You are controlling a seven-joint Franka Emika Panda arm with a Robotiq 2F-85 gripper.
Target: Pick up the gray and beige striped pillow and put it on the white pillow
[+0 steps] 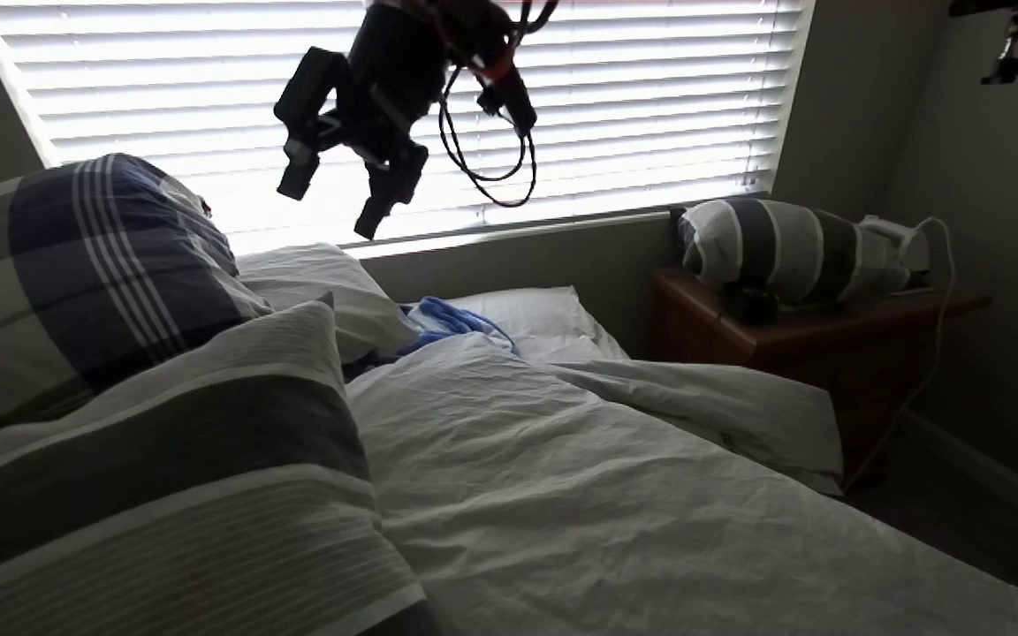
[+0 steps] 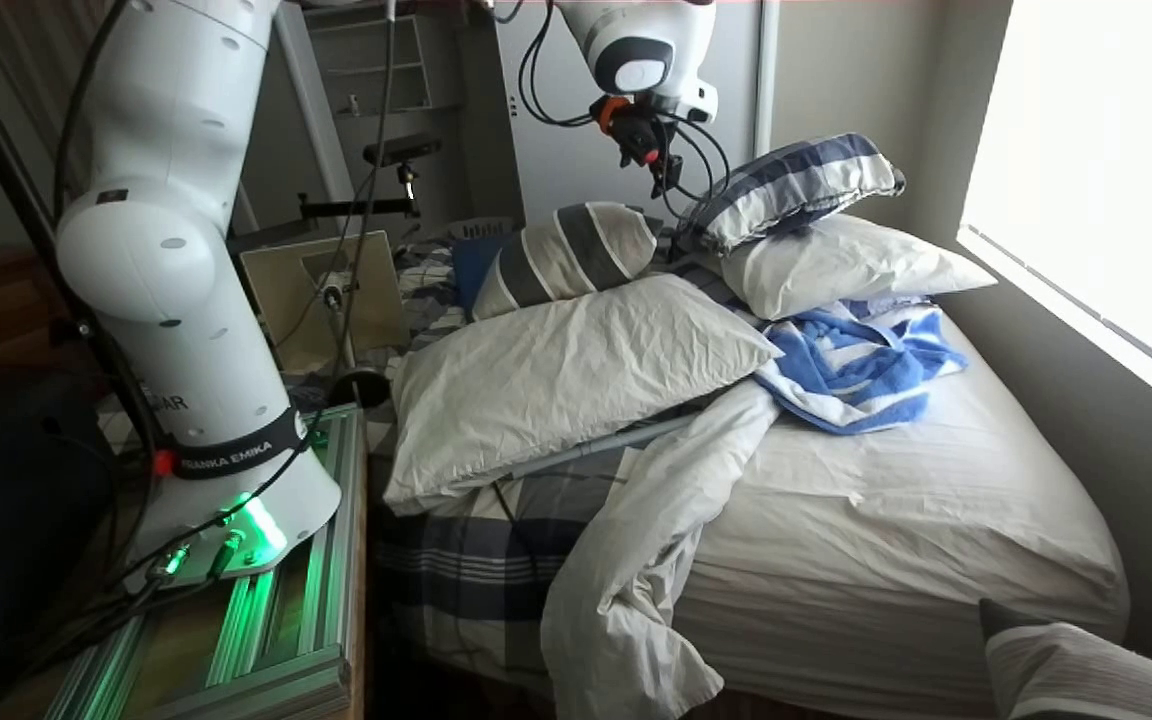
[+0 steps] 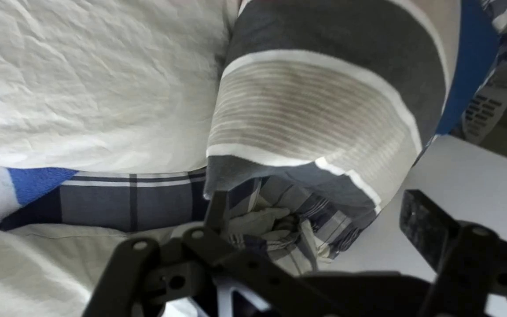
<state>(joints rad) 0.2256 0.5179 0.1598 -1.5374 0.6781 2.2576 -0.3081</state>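
The gray and beige striped pillow (image 2: 561, 262) lies on the bed, against the far edge of a plain white pillow (image 2: 576, 370). It fills the near left in an exterior view (image 1: 208, 539). In the wrist view, the striped pillow (image 3: 306, 105) is ahead of the fingers, with the white pillow (image 3: 90, 83) at its left. A further white pillow (image 2: 856, 265) lies under the plaid pillow (image 2: 786, 195); I cannot tell which white one the task names. My gripper (image 1: 332, 203) is open and empty, above the bed near the striped pillow's end; its fingers (image 3: 317, 215) are spread wide.
A blue-and-white towel (image 2: 851, 365) lies on the bed beside the pillows. A striped bolster (image 1: 783, 247) rests on the wooden nightstand (image 1: 765, 334) by the window. A camera on a stand (image 2: 404, 150) and a cardboard-coloured panel (image 2: 376, 300) stand behind the bed. Cables hang by the wrist.
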